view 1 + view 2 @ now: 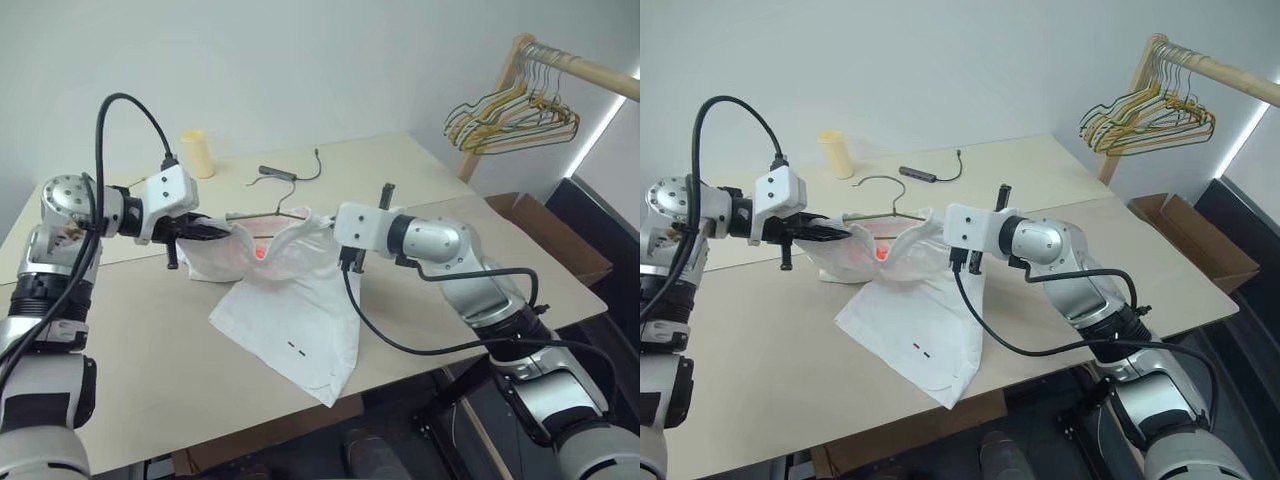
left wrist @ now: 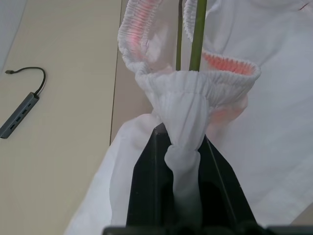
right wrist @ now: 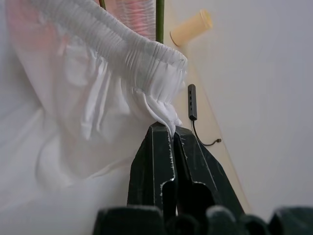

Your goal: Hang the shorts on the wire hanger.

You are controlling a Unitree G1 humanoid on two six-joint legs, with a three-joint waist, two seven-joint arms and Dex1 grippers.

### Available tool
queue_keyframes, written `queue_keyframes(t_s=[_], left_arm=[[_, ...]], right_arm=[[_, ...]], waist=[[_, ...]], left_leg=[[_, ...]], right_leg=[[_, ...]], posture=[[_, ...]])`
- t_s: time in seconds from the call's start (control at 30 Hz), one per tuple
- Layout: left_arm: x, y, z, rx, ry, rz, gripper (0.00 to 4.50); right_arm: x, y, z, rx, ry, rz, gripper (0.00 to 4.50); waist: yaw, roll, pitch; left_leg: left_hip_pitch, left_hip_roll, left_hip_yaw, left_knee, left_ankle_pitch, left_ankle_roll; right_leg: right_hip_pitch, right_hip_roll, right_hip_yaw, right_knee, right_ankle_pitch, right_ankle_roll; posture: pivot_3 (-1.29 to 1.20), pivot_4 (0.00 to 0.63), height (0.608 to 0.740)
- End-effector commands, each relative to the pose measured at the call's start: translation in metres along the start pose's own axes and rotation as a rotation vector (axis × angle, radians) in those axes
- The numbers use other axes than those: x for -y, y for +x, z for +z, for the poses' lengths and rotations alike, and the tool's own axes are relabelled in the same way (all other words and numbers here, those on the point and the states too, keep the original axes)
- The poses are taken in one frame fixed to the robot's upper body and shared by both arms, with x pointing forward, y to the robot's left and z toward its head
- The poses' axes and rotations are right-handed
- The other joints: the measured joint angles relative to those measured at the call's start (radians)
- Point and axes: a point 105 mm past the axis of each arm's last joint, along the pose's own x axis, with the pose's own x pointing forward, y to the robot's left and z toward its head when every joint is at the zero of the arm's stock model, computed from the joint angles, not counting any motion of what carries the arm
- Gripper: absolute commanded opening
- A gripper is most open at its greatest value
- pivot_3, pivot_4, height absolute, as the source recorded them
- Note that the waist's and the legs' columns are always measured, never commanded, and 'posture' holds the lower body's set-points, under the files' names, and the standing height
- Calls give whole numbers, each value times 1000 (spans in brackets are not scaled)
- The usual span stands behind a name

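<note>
The white shorts (image 1: 290, 320) hang lifted by their pink-tinged elastic waistband (image 2: 188, 88), with the legs draped on the table (image 1: 120, 350). Two small dark dashes show near one hem. My left gripper (image 1: 222, 232) is shut on a bunch of the waistband at the left end. My right gripper (image 1: 325, 225) pinches the waistband's other end between its fingertips (image 3: 151, 166). The thin dark wire hanger (image 1: 262, 213) sits partly inside the shorts' open waistband, hook pointing away. In the left wrist view two of its wires (image 2: 198, 34) pass into the open waistband.
A pale yellow cylinder (image 1: 198, 153) and a dark USB hub with its cable (image 1: 277, 173) lie at the back of the table. A wooden rack with a bunch of coloured hangers (image 1: 515, 115) stands at the right, with a cardboard box (image 1: 545, 235) below it.
</note>
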Motion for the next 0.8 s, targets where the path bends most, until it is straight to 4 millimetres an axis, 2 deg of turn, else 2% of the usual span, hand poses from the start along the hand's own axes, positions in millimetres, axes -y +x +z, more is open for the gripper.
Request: queue_keyframes(t_s=[0.03,0.2,0.3,0.43,0.63,0.8], left_arm=[[-4,-11,15,38,66,18,0],[2,-12,17,55,72,-19,0],[4,-12,19,66,71,-29,0],[7,-12,21,84,68,-36,0],[9,-14,17,68,64,-37,0],[9,-15,19,79,64,-39,0]], right_arm=[[9,-9,12,80,31,12,1690],[9,-11,5,92,125,72,3373],[6,-13,4,105,180,138,3373],[9,-10,-8,70,219,128,3373],[21,-24,-12,81,280,99,3373],[12,-31,-18,70,353,155,3373]], waist=[[0,0,0],[0,0,0],[0,0,0],[0,0,0],[3,0,0],[4,0,0]], left_leg=[[0,0,0,0,0,0],[0,0,0,0,0,0],[0,0,0,0,0,0],[0,0,0,0,0,0],[0,0,0,0,0,0],[0,0,0,0,0,0]], right_leg=[[0,0,0,0,0,0],[0,0,0,0,0,0],[0,0,0,0,0,0],[0,0,0,0,0,0],[0,0,0,0,0,0],[0,-1,0,0,0,0]], posture=[[-194,0,740],[-191,0,740],[-190,0,740],[-180,0,740],[-179,0,740],[-180,0,740]])
